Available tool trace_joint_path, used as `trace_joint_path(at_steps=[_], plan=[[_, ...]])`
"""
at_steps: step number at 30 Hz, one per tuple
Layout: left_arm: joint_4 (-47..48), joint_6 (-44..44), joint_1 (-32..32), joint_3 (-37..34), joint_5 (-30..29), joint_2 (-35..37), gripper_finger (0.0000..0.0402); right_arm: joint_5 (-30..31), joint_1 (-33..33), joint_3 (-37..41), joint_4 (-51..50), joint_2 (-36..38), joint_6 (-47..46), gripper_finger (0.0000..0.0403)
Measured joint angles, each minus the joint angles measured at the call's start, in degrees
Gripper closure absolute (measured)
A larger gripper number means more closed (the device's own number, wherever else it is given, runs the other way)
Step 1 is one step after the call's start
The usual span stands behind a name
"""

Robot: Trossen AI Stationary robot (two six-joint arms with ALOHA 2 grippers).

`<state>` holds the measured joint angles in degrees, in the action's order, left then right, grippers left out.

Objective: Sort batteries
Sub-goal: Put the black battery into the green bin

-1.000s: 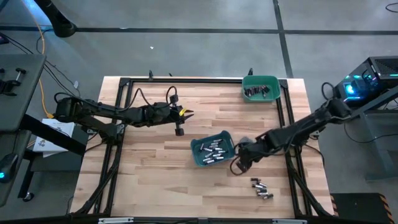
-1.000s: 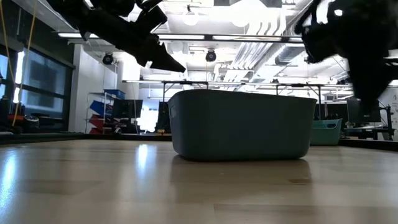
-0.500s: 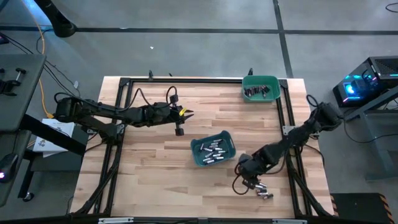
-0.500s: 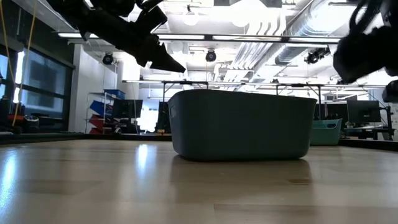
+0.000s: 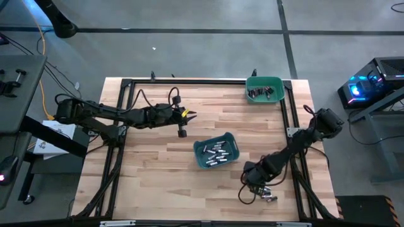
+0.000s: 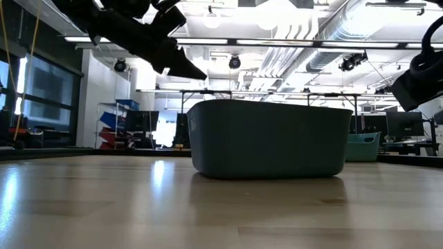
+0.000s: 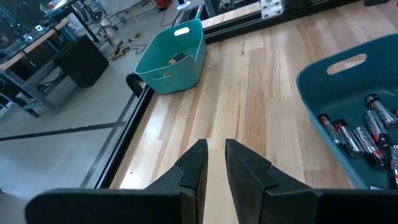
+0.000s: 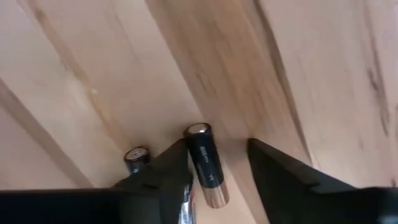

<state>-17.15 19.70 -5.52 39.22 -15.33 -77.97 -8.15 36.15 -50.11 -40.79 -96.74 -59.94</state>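
Pale butcher-block wood fills the table point(image 5: 158, 164) seen from above. My right gripper point(image 5: 257, 189) is down at the near right part of it, over a small loose cluster of batteries point(image 5: 268, 195) lying on the bare boards. My left gripper point(image 5: 187, 116) waits above the table's left-middle, clear of everything. A dark teal bin point(image 5: 216, 151) sits near the centre with silvery cells in it, and a greener bin point(image 5: 264, 89) stands at the far right corner with darker cells inside.

From table height, the dark teal bin point(image 6: 268, 138) stands squarely in the middle of the picture, its contents hidden by its wall. My left arm point(image 6: 138, 31) hangs above and to one side of it, and a dark piece of my right arm point(image 6: 422, 69) shows at the edge.

Through my left wrist camera, my two fingers point(image 7: 198, 167) point forward with only a narrow slit between them, holding nothing. The dark teal bin point(image 7: 323, 87) with its batteries point(image 7: 357, 134) is off to one side, the greener bin point(image 7: 171, 57) farther away.

Through my right wrist camera, my fingers point(image 8: 280, 165) stand apart, straddling one dark battery point(image 8: 205, 163) that lies on the wood between them; I cannot tell whether they touch it. A second cell point(image 8: 136, 155) lies just beside my other finger.
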Motion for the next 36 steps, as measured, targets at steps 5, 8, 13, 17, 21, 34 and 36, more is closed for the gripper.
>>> trace_joint_path(at_steps=[5, 8, 13, 17, 21, 34, 36], plan=[[-0.23, 0.37, 0.00, 0.00, 0.00, 0.00, 0.0353, 3.13, 0.06, 0.11, -0.88, -0.10, -0.65, 0.0310], [-0.22, 0.37, 0.00, 0.00, 0.00, 0.00, 0.0353, 3.98, 0.06, 0.11, -1.63, -0.16, -3.86, 0.0362], [0.06, 0.38, 0.00, -0.01, 0.00, 0.00, 0.0353, 7.44, 0.55, 0.09, -2.83, -0.01, -11.97, 0.0384], [0.16, 0.39, 0.00, -0.02, 0.00, 0.00, 0.0353, 21.05, 1.15, -0.69, -6.69, 2.07, -19.56, 0.0384], [1.00, 1.82, -0.92, -0.09, 6.72, 0.00, 0.0353, 36.12, 2.69, -4.51, -12.62, 5.82, -26.75, 0.0385], [-4.36, -3.68, -4.98, -0.09, 22.45, 0.00, 0.0353, 73.72, 3.33, -9.87, -3.03, 7.38, -11.12, 0.0385], [-5.66, -4.34, -4.51, -0.09, 22.58, 0.00, 0.0353, 76.57, -0.06, -9.88, -4.05, 8.29, -9.35, 0.0385]])
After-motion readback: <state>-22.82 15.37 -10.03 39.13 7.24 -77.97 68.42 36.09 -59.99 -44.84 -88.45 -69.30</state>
